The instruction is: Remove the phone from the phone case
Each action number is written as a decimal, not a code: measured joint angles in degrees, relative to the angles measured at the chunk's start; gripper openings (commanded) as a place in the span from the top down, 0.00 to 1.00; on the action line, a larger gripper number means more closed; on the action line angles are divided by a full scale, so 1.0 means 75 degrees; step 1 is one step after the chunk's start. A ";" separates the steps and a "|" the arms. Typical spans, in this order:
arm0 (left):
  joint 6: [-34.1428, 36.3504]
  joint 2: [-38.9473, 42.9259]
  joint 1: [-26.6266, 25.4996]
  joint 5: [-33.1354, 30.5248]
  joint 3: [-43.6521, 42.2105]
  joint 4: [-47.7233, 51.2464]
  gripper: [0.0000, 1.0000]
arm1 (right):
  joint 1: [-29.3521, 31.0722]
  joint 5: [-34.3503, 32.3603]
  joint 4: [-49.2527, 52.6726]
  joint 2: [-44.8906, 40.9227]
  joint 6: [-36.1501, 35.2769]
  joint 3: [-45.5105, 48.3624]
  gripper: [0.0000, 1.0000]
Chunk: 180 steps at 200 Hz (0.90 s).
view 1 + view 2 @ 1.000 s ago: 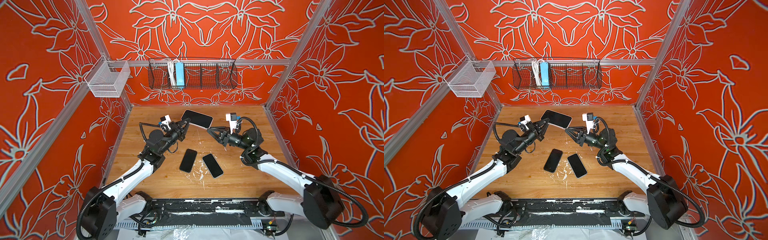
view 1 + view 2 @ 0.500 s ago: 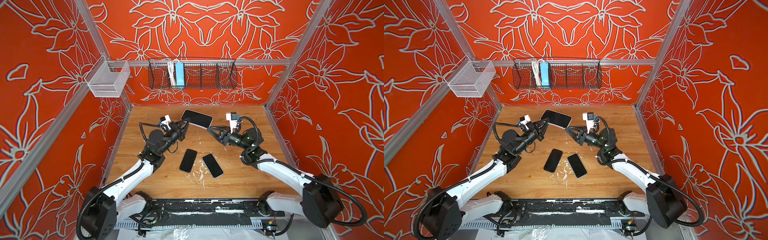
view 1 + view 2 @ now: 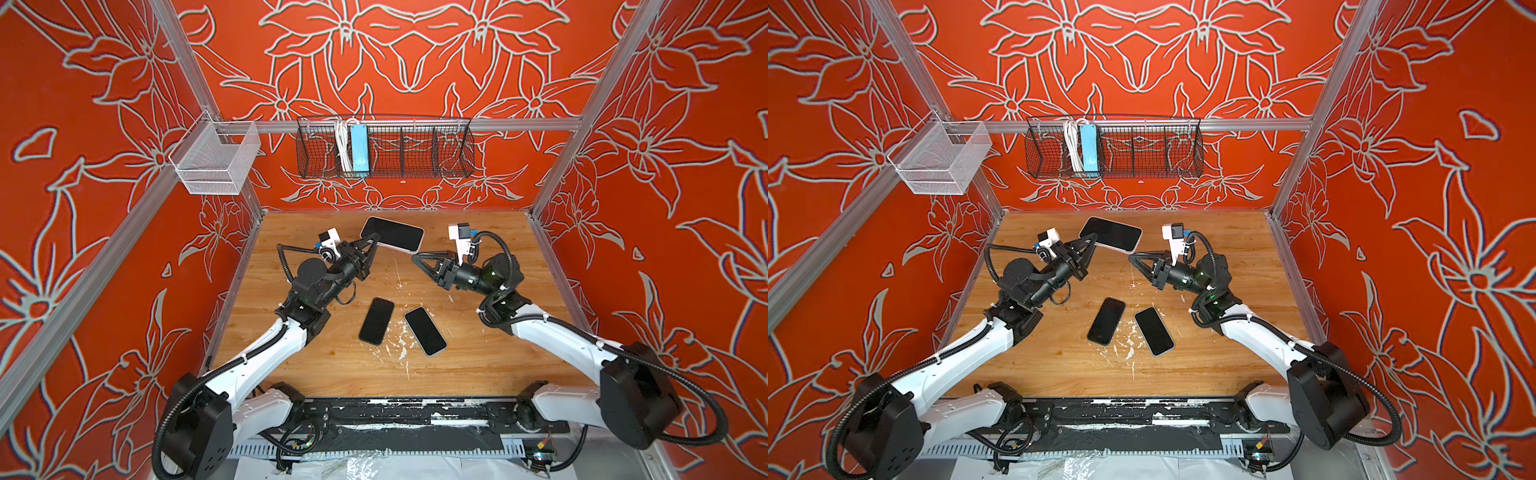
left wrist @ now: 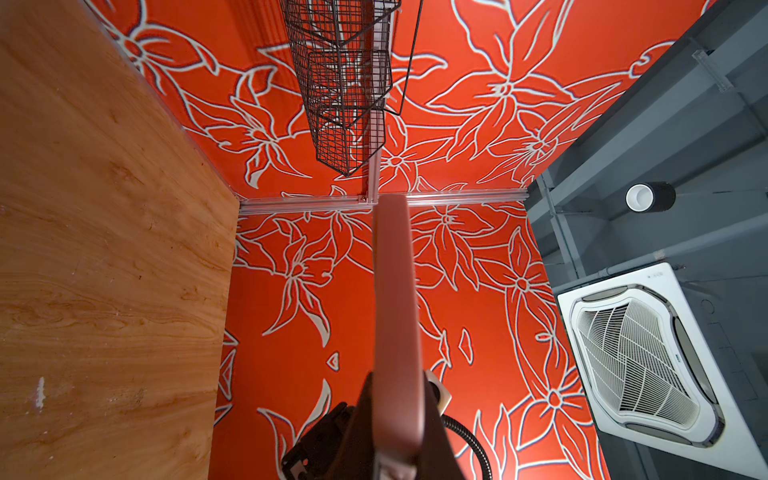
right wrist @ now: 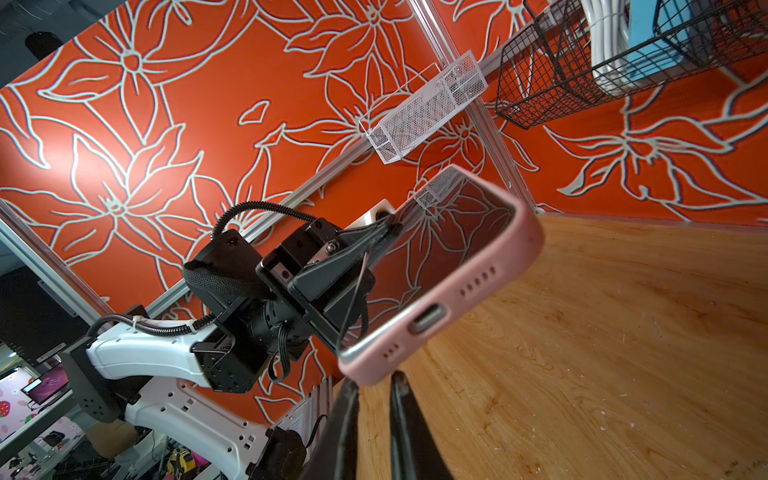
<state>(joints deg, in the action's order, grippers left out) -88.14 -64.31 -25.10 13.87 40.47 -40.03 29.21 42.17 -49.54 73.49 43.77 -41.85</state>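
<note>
The left gripper (image 3: 372, 242) is clamped on an edge of the phone (image 3: 392, 234), which sits in its pink phone case (image 5: 469, 286) and is held in the air near the middle of the table's (image 3: 478, 357) far edge. The right gripper (image 3: 415, 257) sits just beside a corner of the case, its jaws a narrow slit apart with nothing between them. Two more phones (image 3: 377, 321) lie near the table's middle.

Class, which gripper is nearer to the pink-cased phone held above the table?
Left. The left gripper clamps one end of the pink-cased phone. The right gripper points at the opposite end from close by, and whether it touches is unclear.
</note>
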 measured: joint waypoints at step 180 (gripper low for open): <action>0.6368 -0.2078 0.1853 0.4948 0.4963 0.4864 1.00 | -0.1186 0.0991 0.6965 -0.0912 -0.3698 -0.2468 0.17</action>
<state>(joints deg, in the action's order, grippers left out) -40.38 -79.90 -11.20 50.98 77.69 -3.55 20.32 49.60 2.70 66.65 16.03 -60.36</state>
